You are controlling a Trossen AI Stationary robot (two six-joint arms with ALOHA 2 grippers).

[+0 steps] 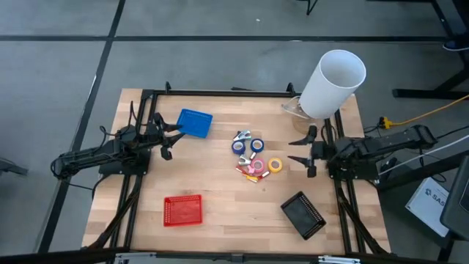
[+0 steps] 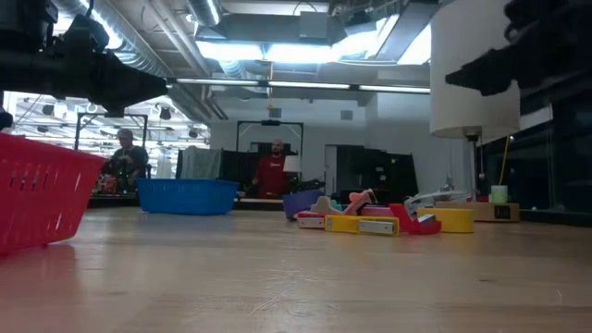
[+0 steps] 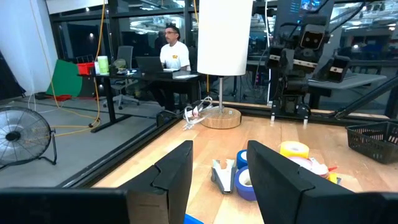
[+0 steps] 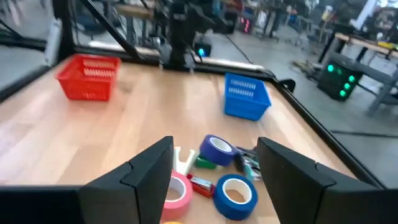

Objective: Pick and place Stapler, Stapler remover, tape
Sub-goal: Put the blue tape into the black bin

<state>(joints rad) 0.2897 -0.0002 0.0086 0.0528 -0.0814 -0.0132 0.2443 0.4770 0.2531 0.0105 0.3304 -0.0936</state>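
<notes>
A small pile lies mid-table. It holds two blue tape rolls (image 1: 248, 146), a pink roll (image 1: 258, 166), a yellow roll (image 1: 275, 165) and the silvery stapler remover (image 1: 242, 136), all resting on the wood. Small red and yellow pieces (image 1: 248, 174) lie among them; which one is the stapler I cannot tell. My right gripper (image 1: 293, 149) stands open just right of the pile, above the table, its fingers framing the rolls (image 4: 217, 149) without touching. My left gripper (image 1: 172, 141) is open at the left, beside the blue basket, pointing level toward the remover (image 3: 221, 174).
A blue basket (image 1: 194, 122) sits at the far left, a red basket (image 1: 182, 210) near left and a black basket (image 1: 303, 214) near right. A white lamp (image 1: 333, 82) stands at the far right corner. People sit beyond the table's far side.
</notes>
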